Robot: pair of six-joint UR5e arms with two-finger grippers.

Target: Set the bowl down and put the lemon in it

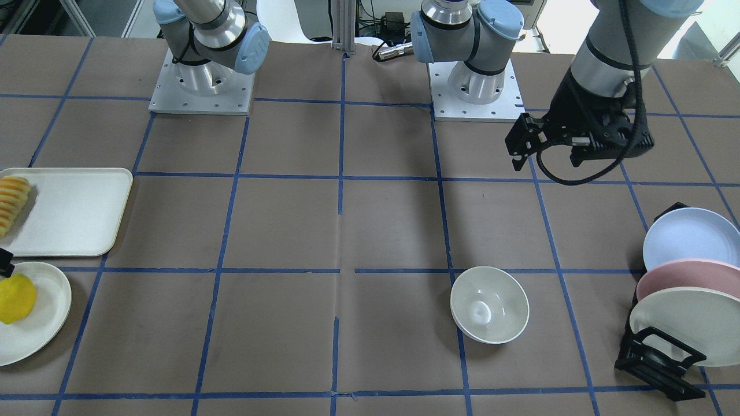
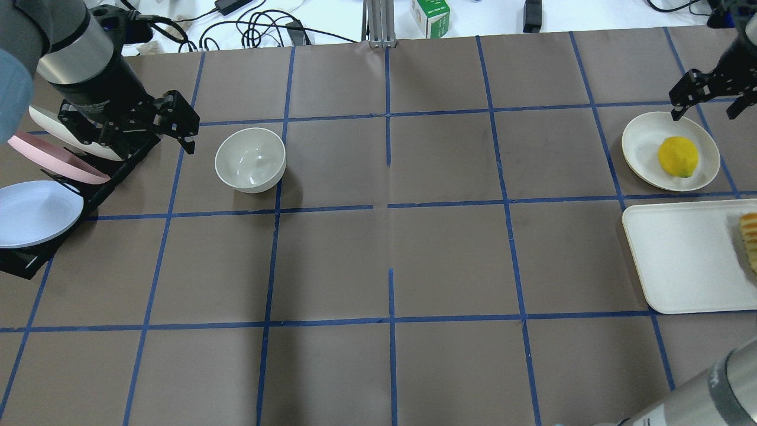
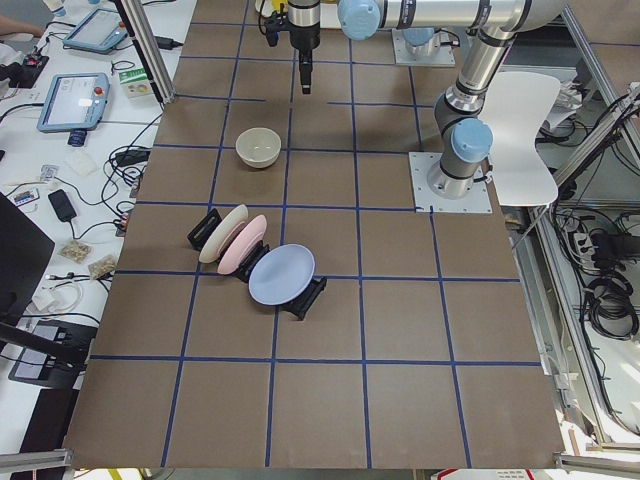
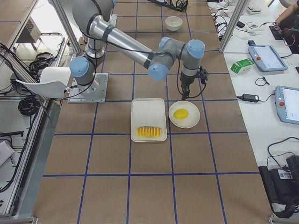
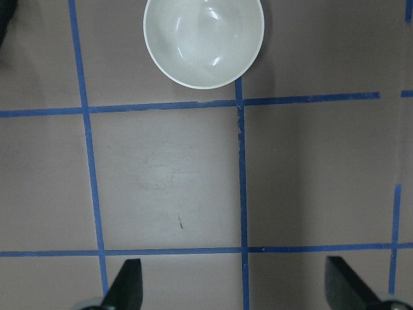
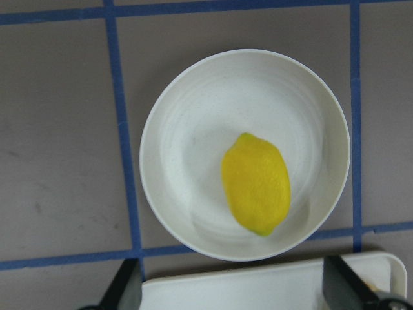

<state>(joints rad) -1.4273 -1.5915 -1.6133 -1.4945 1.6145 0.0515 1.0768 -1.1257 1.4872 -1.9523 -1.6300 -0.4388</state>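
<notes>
**Q:** Status of the bowl?
**A:** On the brown paper-covered table with a blue tape grid [image 2: 449,266], the deep round off-white glossy bowl [image 2: 250,160] stands upright. The left gripper [image 5: 235,287] hangs high above the table, on the robot's near side of the bowl. Its fingers are spread wide and hold nothing. The bowl lies ahead of the fingertips, outside the gap.

**Q:** Status of the lemon?
**A:** Well apart from the bowl, on the robot's right, a flat round white plate [image 6: 193,129] carries the bright yellow oval lemon [image 6: 256,184]. The right gripper [image 6: 235,287] hovers above with its fingers spread. The lemon lies below and ahead of the fingertips, untouched.
</notes>
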